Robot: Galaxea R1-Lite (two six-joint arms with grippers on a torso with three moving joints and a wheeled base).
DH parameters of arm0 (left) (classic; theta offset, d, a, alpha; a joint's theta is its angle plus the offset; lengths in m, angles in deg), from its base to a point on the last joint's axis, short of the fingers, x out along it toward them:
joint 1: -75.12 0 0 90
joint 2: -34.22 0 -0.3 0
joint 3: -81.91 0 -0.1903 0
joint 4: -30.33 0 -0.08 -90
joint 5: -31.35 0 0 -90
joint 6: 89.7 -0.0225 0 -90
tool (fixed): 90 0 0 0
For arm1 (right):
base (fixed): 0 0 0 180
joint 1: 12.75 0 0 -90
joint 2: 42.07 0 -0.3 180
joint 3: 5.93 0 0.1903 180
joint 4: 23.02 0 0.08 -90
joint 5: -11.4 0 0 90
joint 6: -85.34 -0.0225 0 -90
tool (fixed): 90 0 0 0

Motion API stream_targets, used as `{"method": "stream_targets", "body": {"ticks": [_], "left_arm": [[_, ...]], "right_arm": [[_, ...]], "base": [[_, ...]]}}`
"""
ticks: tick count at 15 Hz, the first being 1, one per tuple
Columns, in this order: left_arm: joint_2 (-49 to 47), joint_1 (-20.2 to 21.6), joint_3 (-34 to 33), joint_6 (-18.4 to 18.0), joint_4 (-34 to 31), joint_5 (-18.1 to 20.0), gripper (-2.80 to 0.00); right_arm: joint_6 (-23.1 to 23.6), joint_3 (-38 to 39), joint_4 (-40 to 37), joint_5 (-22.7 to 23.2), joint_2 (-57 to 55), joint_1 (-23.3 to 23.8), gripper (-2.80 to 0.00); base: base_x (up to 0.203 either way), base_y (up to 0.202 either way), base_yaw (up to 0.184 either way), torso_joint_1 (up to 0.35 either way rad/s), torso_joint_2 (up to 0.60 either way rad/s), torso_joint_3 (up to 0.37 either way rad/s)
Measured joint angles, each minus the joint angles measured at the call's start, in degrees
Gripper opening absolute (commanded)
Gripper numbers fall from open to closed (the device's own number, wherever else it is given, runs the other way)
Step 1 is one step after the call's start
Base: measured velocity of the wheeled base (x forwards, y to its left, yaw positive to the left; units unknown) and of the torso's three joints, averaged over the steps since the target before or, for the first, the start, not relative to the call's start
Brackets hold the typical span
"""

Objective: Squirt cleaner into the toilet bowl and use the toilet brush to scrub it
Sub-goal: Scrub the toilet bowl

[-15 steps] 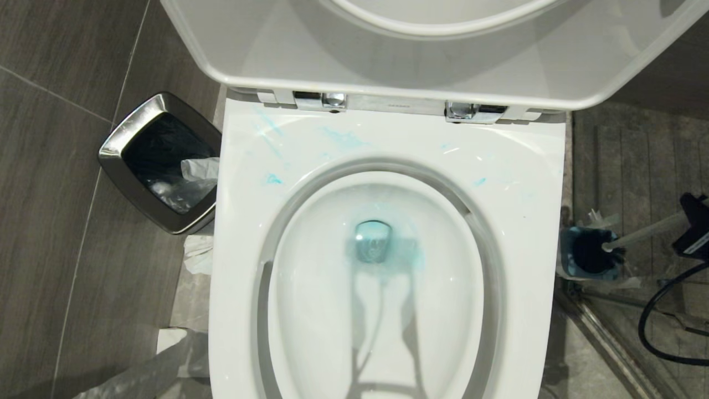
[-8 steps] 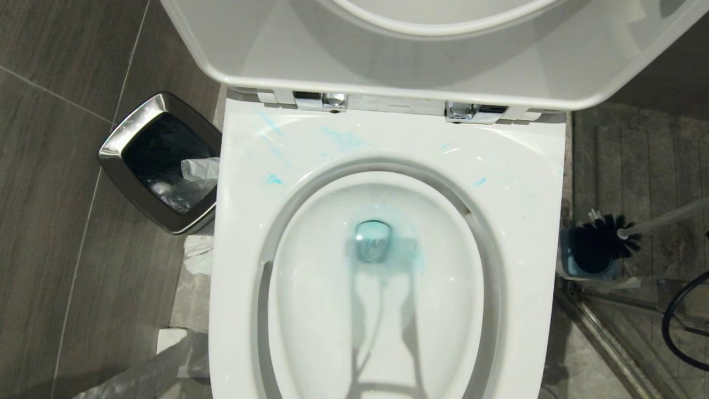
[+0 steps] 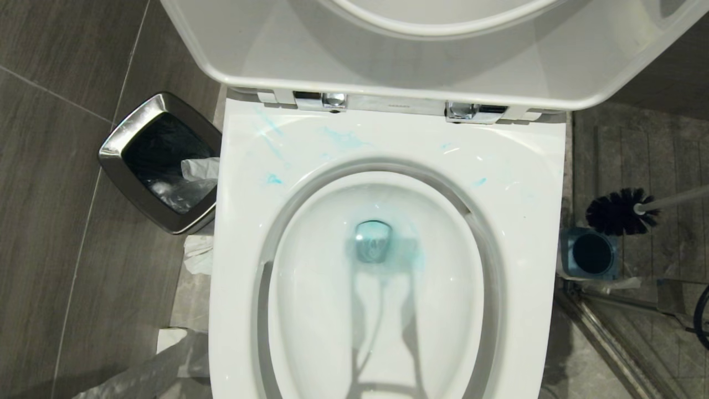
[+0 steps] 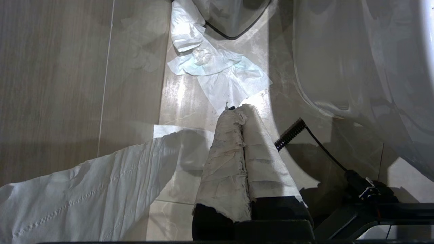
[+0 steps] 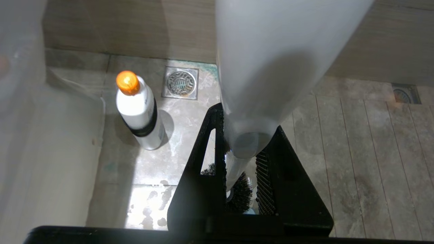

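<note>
The toilet bowl (image 3: pixel 515 166) fills the head view, seat and lid raised, with blue cleaner (image 3: pixel 407 257) pooled round the drain and smeared on the rim. The toilet brush hangs to its right, its dark head (image 3: pixel 620 211) just above and clear of the blue-and-grey holder (image 3: pixel 590 254). Its pale handle (image 3: pixel 676 198) runs off the right edge. My right gripper (image 5: pixel 247 121) is shut on that handle (image 5: pixel 271 61), and the head (image 5: pixel 239 198) shows beyond the fingers. The cleaner bottle (image 5: pixel 137 108), white with an orange cap, stands upright on the floor. My left gripper (image 4: pixel 239 110) is shut on nothing, low beside the toilet.
A steel-rimmed black bin (image 3: pixel 160 160) with crumpled paper stands left of the toilet. Tissue sheets (image 4: pixel 217 71) lie on the floor by the toilet's base (image 4: pixel 356 67). A floor drain (image 5: pixel 180 82) sits behind the bottle. A black cable (image 3: pixel 702 324) hangs at the far right.
The brush head has come up out of its holder and now hangs above it. The right gripper has moved off the right edge of the head view.
</note>
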Motion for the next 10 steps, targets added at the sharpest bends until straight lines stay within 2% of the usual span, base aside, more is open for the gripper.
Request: {"method": "stream_targets", "body": {"ticks": [10], "left_arm": [[0.0, 0.0, 0.0, 0.0, 0.0, 0.0, -2.8]], "right_arm": [[-3.6, -27.3, -48.0, 0.8, 11.4, -0.3, -2.8]], "base": [[0.0, 0.0, 0.0, 0.0, 0.0, 0.0]]}}
